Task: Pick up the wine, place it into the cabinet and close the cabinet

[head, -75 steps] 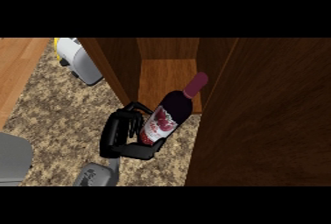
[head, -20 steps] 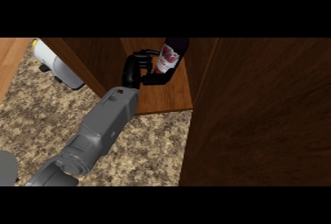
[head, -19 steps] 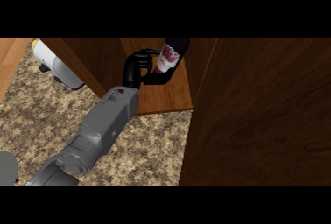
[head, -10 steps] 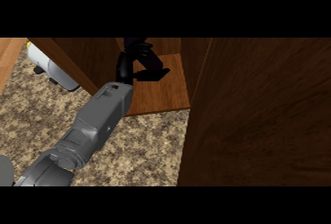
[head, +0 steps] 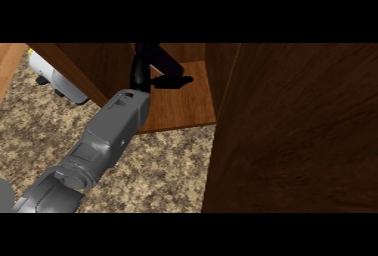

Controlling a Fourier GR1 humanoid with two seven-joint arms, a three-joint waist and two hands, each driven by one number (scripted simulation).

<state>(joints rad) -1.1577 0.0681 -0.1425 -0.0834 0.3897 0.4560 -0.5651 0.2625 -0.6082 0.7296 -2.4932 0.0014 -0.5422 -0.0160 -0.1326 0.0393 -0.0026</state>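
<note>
We had our left hand (head: 151,65) deep over the cabinet shelf (head: 184,107), fingers curled around the dark wine bottle; best withdrawn straight, clearing the door (head: 295,130).

a boxy grey forearm (head: 111,135) with a rounded elbow segment, ending in a slim black hand (head: 151,67).

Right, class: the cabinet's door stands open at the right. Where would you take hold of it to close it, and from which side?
No handle shows on the door, so I'd take its long left edge, beside the shelf, coming from the counter side. A flat push on its broad face might also do. The left hand is inside the cabinet and should come out first.
</note>
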